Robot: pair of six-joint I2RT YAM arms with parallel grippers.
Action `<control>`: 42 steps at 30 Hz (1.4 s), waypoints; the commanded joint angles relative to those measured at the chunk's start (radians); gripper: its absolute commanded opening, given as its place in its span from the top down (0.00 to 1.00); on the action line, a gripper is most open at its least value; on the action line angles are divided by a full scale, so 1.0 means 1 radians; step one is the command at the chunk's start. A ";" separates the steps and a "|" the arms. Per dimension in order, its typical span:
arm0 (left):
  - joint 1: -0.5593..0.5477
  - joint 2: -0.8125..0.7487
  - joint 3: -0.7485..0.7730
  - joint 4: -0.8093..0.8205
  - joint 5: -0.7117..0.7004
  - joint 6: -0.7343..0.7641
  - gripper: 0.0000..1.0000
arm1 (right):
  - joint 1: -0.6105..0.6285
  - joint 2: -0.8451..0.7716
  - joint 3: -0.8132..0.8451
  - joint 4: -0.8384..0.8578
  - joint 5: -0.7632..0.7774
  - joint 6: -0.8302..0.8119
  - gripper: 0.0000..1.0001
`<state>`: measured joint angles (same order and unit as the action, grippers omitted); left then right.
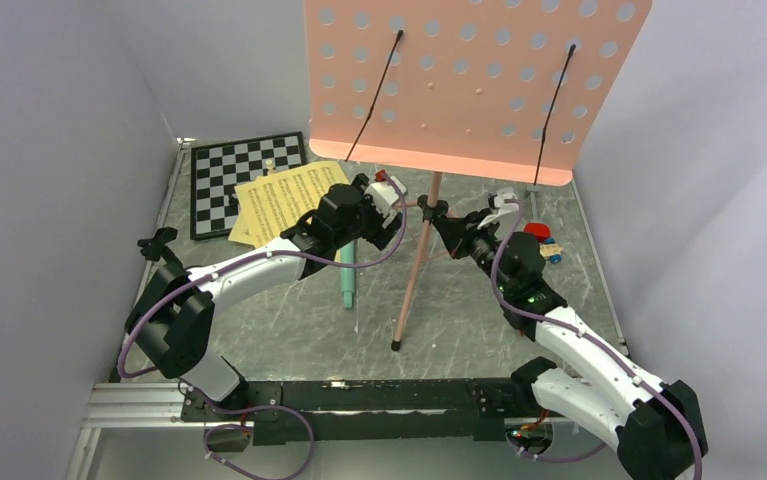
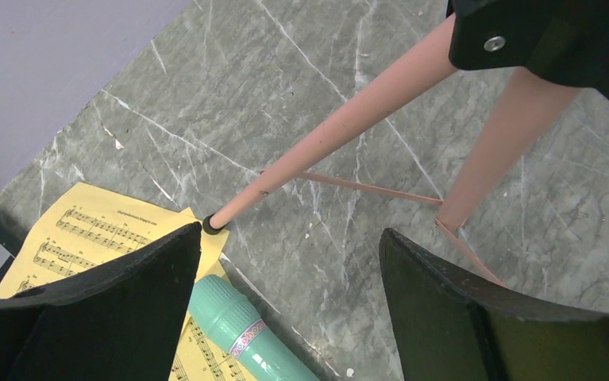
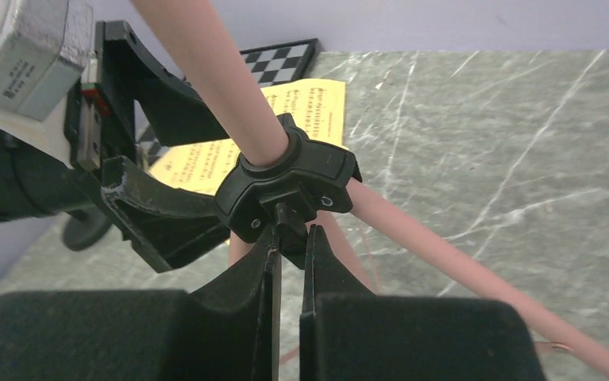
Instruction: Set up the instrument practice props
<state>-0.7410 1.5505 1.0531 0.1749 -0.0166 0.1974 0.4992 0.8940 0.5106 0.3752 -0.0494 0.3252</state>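
The left gripper (image 2: pixel 289 234) holds its jaws wide above the desk (image 2: pixel 348 95). The mint-green tube (image 2: pixel 245 333) lies on the yellow sheet music (image 2: pixel 94 226) beside one finger. The right gripper (image 3: pixel 289 238) has narrow jaws pinching the black hub (image 3: pixel 285 178) of the pink music stand (image 1: pixel 459 70).

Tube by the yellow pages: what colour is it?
The tube is mint green with a patterned band; best in left wrist view.

One pink music stand (image 1: pixel 469 80). Two yellow sheet-music pages (image 1: pixel 277 200), overlapping. One mint-green tube (image 1: pixel 347 280). One small black stand (image 1: pixel 157 243). One chessboard (image 1: pixel 224 175). Toy blocks (image 1: pixel 539 235): a few, count unclear.
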 commanded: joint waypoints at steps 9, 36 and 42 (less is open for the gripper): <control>-0.003 -0.015 0.029 0.017 0.003 0.007 0.13 | -0.007 0.001 0.061 0.006 -0.164 0.300 0.95; -0.003 -0.007 0.042 0.013 0.023 0.004 0.14 | -0.044 -0.020 0.043 0.002 -0.094 0.297 0.75; -0.003 0.000 0.049 0.011 0.026 0.006 0.14 | -0.044 -0.031 0.030 0.001 -0.055 0.466 1.00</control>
<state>-0.7410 1.5509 1.0554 0.1680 -0.0116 0.1974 0.4564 0.8761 0.5289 0.3214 -0.1291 0.6315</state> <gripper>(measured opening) 0.865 0.081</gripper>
